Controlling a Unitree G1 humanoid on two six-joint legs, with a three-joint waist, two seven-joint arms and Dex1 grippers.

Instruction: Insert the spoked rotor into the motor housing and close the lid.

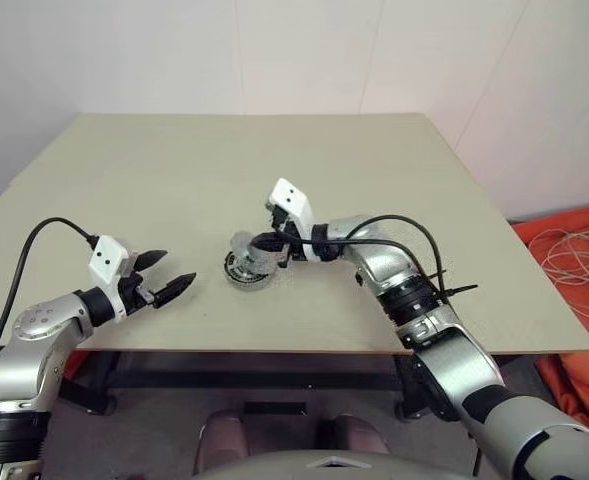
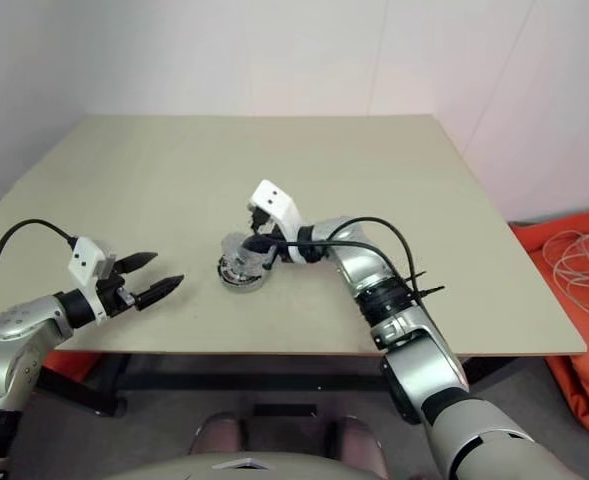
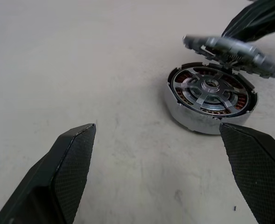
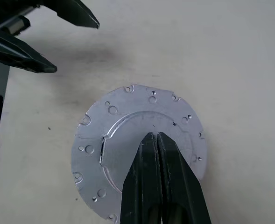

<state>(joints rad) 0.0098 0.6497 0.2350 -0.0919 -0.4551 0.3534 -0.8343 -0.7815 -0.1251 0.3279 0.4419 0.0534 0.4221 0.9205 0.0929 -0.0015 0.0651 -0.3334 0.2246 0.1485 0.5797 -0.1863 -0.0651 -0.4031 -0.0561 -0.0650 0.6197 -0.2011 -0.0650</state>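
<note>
The motor housing (image 3: pixel 193 122), a round grey cup with copper windings, sits on the table near its middle. The spoked rotor (image 3: pixel 211 86) lies inside it, silver spokes meeting at a hub. Just above the housing hangs the lid (image 4: pixel 128 135), a flat grey disc, slightly tilted, with my right gripper (image 1: pixel 269 243) shut at the middle of its top face. The lid (image 3: pixel 230 49) partly overhangs the housing's far side. My left gripper (image 1: pixel 169 272) stands open to the left of the housing (image 1: pixel 246 270), apart from it, with nothing between its fingers (image 3: pixel 72 154).
The beige table (image 1: pixel 274 170) stretches bare behind and beside the housing; its front edge runs close under both arms. On the floor at the right lie an orange cloth (image 1: pixel 574 370) and loose white cables (image 1: pixel 579 260).
</note>
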